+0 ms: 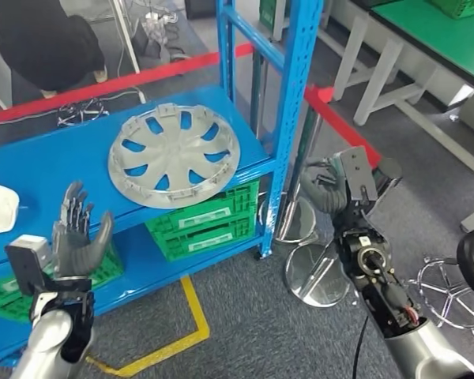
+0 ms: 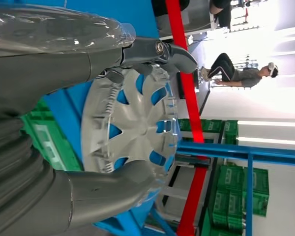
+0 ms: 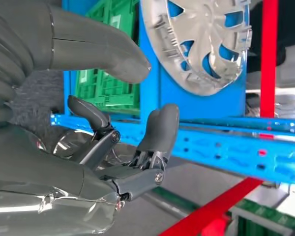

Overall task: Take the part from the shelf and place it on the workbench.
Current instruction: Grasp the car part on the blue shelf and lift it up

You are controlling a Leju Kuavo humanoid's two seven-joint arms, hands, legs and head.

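Hubcap (image 1: 174, 155), frame centre, looks light, stiff plastic (rim grip likely safest); left hand (image 1: 77, 237) and right hand (image 1: 336, 185) spread, empty.

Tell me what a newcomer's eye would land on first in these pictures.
First, the silver wheel cover lying flat on the bright blue shelf, its edge jutting past the shelf's front. Next, the robot's open left hand raised before the shelf and its right hand out beside the blue upright. Green crates sit on the level below.
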